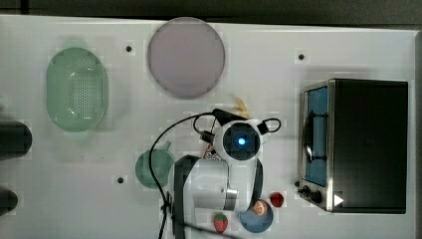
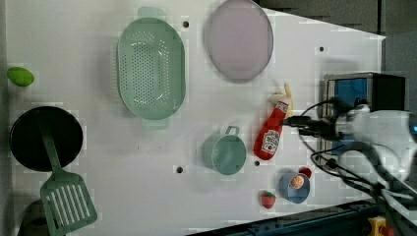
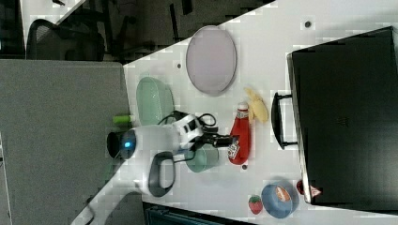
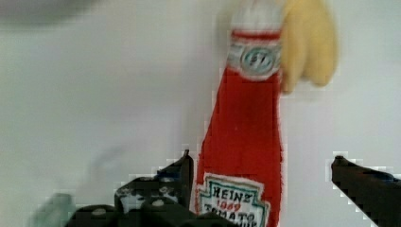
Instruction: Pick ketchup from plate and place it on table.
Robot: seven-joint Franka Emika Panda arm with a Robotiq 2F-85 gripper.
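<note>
Plainly, ketchup [image 4: 246,142] lying on table [image 4: 94,94] — label "HEINZ … TOMATO", neck "57", fingers [image 4: 182,172] spread

dark floor [image 3: 155,28] beyond the worktop's far edge in the right view, with a black chair [image 3: 56,40] on it. grey panel [image 3: 61,136] fills the right view's left. even, bright overhead light, soft shadows.

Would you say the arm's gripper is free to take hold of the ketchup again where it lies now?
Probably yes: the ketchup lies on the table, and the gripper is open with a finger on either side. Only the banana touches its cap.
</note>
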